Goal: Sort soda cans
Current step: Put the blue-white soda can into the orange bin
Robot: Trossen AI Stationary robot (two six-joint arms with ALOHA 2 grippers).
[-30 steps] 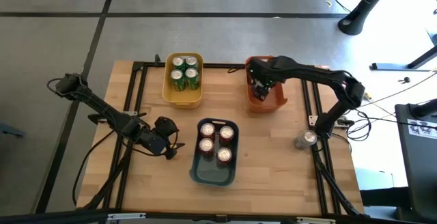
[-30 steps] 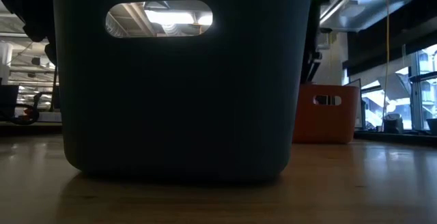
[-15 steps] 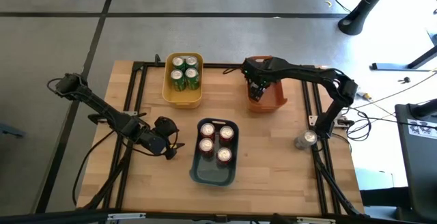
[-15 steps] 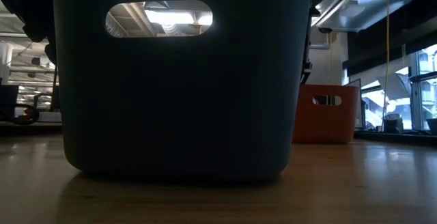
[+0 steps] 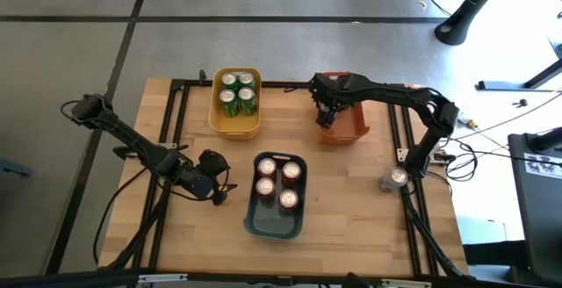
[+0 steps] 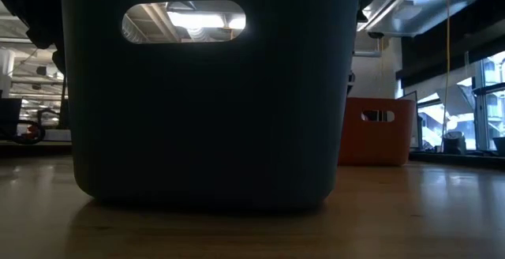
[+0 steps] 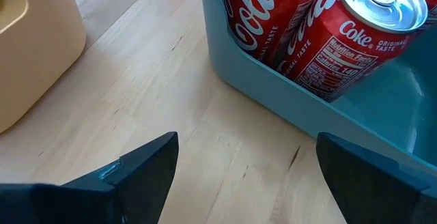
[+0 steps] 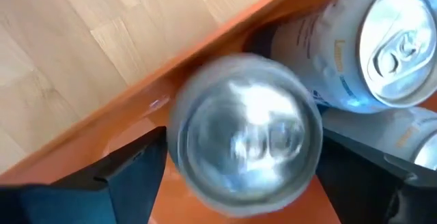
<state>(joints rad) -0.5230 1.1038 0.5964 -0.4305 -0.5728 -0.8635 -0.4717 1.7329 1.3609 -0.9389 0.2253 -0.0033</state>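
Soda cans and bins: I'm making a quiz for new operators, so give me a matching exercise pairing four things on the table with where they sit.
Things:
1. green cans
2. red cans
3. lone silver can
4. right gripper

Places:
A. over the orange bin
B. in the yellow bin
C. on the bare table by the right edge
D. in the dark blue-grey bin

Pairs: 1-B, 2-D, 3-C, 4-A
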